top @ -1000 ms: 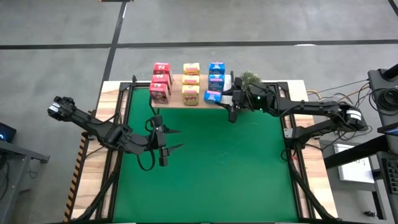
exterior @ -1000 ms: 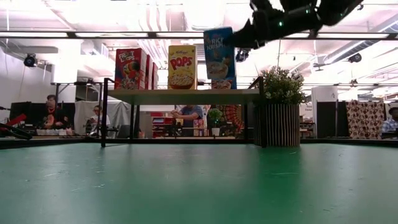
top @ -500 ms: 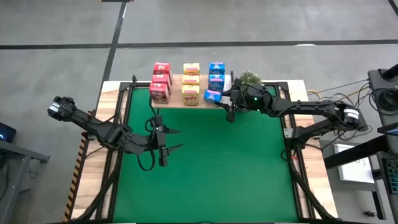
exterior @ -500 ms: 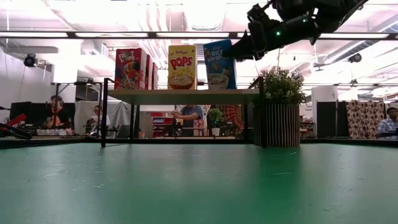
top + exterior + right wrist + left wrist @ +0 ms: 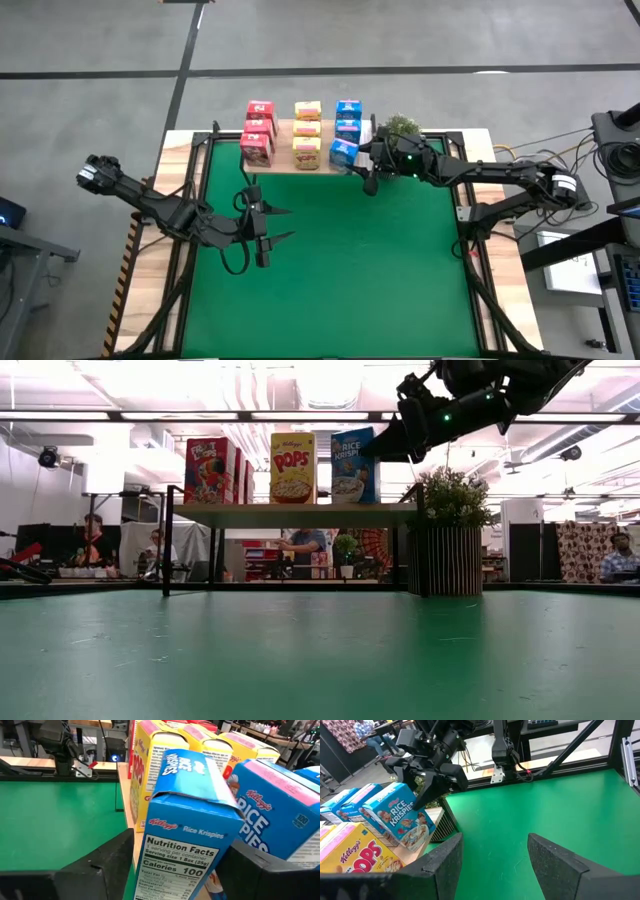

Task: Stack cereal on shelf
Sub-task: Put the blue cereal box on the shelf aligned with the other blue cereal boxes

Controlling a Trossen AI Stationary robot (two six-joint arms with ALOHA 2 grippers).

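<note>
High view first, from the left: the left gripper (image 5: 268, 225) hangs over the green surface (image 5: 340, 270) with its jaws spread and nothing between them, just as it did a second ago. On the shelf (image 5: 280, 160) at the far edge stand the cereal boxes in three files: pink-red boxes (image 5: 258, 132), yellow boxes (image 5: 307, 133) and blue boxes (image 5: 347, 118). The front blue box (image 5: 343, 151) is what has changed: a second ago it lay skewed at the shelf's front right corner, and now it sits closer in line in front of the other blue ones, though still slightly turned. In the low view it stood taller and tilted before; now the front blue box (image 5: 354, 465) rests level on the shelf (image 5: 290, 514) beside the yellow box (image 5: 292, 467), with the pink-red box (image 5: 208, 470) farther left. The right gripper (image 5: 362, 165) is at the shelf's right end; its jaws are spread either side of the front blue box (image 5: 187, 820), and whether the pads still touch the cardboard cannot be told. The left wrist view shows the right gripper (image 5: 431, 785) just above that box (image 5: 400, 817).

A potted plant (image 5: 402, 125) stands at the shelf's right end. Beyond the surface lies an open room with ceiling lights, and people (image 5: 300, 550) sit at desks in the distance.
</note>
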